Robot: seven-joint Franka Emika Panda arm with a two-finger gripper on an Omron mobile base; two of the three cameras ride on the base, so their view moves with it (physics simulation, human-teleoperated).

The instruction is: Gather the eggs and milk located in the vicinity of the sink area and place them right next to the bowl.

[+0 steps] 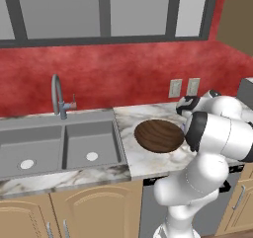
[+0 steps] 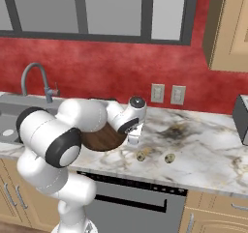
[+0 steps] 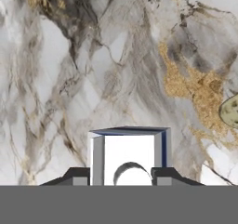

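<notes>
- Progress looks late: two eggs (image 2: 141, 155) already lie on the marble desk (image 2: 203, 145), at about four o'clock from the bowl (image 2: 101, 138) in the right base view. One egg is just beside the bowl's rim; the other egg (image 2: 169, 157) lies near it, a little further toward three o'clock.
- Milk carton (image 3: 128, 157) is the item in hand. In the hand view it sits between the two dark fingers (image 3: 165, 175), its white face with blue edges at six o'clock, above the veined marble. An egg edge (image 3: 230, 110) shows at three o'clock.
- Fingers are clenched on the milk, one tip on each side. In the right base view the gripper (image 2: 132, 139) hangs at the bowl's three o'clock edge, close over the desk.
- Sink (image 1: 59, 145) with its curved faucet (image 1: 58, 96) lies at nine o'clock of the bowl in the left base view, both basins bare.
- Remaining, by my judgement: set the milk down beside the bowl and let go. I cannot tell whether the carton touches the desk yet.
</notes>
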